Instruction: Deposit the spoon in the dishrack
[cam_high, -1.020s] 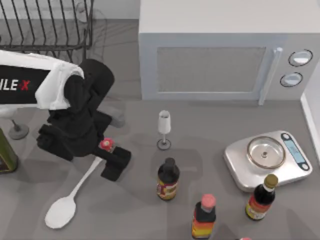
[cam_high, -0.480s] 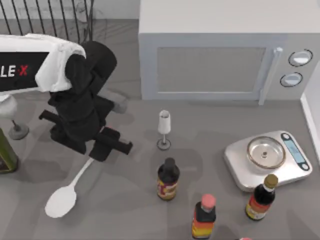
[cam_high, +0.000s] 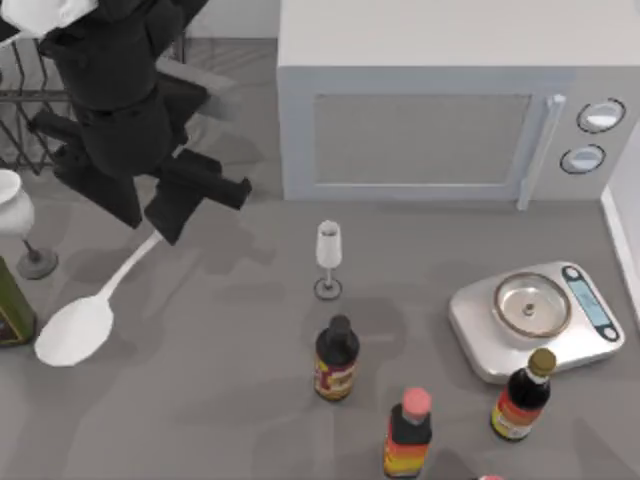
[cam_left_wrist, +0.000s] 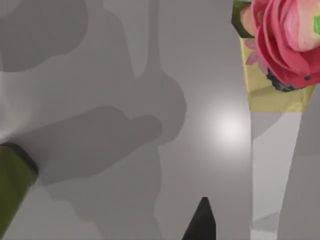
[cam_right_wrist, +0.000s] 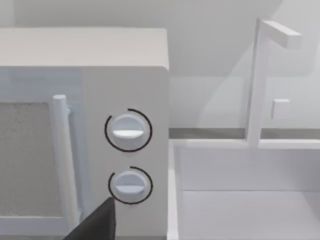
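My left pincer (cam_high: 185, 205) is gripping the spoon (cam_high: 85, 315) by its knob end, jaws closed on it, bowl hanging low over the bench near the rack (cam_high: 30, 120). Judging it light, stiff, slick; the long handle is levering, so twist is likely.

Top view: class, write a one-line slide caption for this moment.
Left gripper carries the white spoon by its handle end, bowl hanging over the table, toward the dishrack at the rear left.
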